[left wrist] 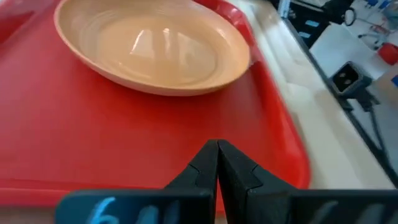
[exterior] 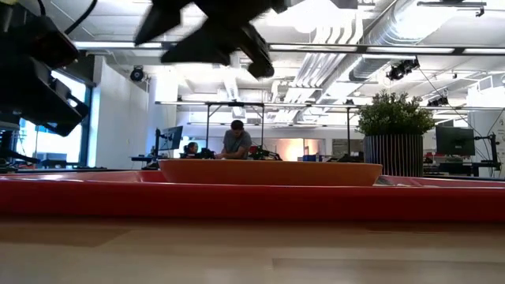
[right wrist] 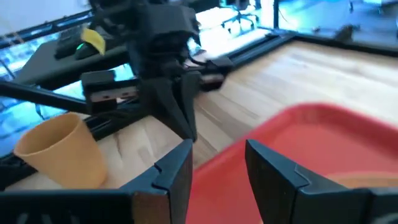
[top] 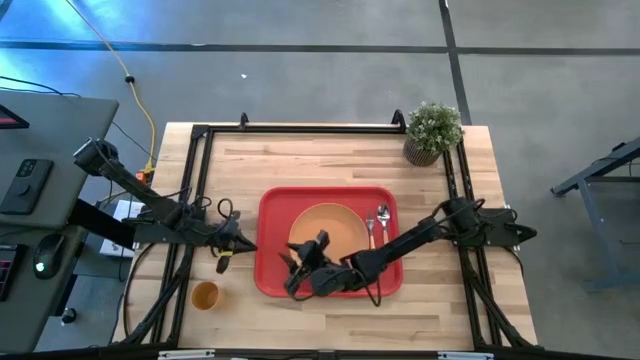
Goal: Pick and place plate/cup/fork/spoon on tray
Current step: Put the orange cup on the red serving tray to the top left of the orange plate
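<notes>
With plate (top: 325, 230) and spoon (top: 383, 214) already on the tray (top: 270, 280), the right gripper (right wrist: 217, 165), fingers apart and empty, must next reach the cup (right wrist: 59, 152) beyond its fingertips, while the left gripper (left wrist: 217, 163) waits pinched closed.

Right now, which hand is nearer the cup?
The left hand. It hangs by the tray's left rim, just up and right of the cup. The right hand is farther, over the tray.

No legible text, label, brand or sign showing in any view, except a pale blue "6 (left wrist: 102, 210)" sitting on the left wrist's housing
</notes>
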Controlling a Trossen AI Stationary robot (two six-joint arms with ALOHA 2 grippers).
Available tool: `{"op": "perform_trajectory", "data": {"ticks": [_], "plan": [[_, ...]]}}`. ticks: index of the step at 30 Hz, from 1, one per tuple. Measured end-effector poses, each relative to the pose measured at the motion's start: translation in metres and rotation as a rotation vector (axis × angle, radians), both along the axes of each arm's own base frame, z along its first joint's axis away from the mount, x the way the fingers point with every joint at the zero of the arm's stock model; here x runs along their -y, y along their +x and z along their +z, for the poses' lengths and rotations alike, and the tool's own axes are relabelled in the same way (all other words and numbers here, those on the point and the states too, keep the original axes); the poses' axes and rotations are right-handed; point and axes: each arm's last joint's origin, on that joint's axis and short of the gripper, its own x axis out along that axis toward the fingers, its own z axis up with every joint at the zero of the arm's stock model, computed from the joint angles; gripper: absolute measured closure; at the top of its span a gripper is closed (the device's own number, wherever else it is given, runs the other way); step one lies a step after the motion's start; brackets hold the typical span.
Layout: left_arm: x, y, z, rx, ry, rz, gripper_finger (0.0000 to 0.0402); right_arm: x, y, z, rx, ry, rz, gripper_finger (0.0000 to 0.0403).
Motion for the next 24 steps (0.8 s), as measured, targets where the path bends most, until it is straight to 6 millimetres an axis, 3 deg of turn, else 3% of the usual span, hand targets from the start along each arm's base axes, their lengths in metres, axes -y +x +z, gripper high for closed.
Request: {"op": "perform_trajectory", "data": {"ticks": [9, 24], "plan": [[0.015, -0.011, 0.002, 0.043, -0.033, 0.029, 0.0401, -0.013, 0.029, 0.016, -0.007, -0.102, 0.174, 0.0265], [0.029, -0.027, 0.007, 0.133, -0.091, 0.089, 0.0401, 0.013, 0.044, 0.017, -0.017, -0.15, 0.363, 0.0265]]}}
